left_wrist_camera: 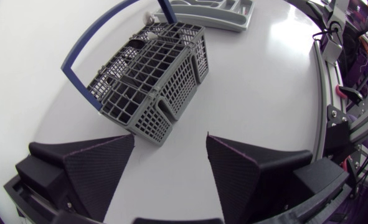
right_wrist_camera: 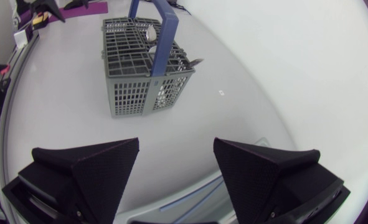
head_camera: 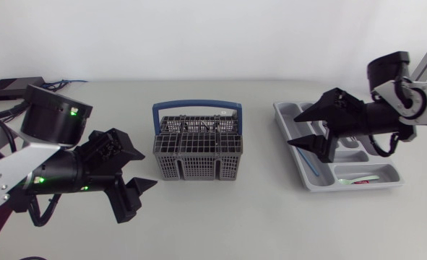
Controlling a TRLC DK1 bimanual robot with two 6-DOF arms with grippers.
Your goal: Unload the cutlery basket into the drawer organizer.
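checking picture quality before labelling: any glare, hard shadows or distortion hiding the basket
head view: even soft light, no glare, only faint shadows around the cutlery basket; left wrist view: fisheye bends the table edge, basket unobscured; right wrist view: same bending, right pincer dark in front, basket clear of it.

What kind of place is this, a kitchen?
Probably a robot lab, not a kitchen: the left gripper and right gripper hang over a plain white table, with a cutlery basket and drawer organizer set out.

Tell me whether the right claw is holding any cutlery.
No: the right claw is open, its fingers spread wide with nothing gripped between them.
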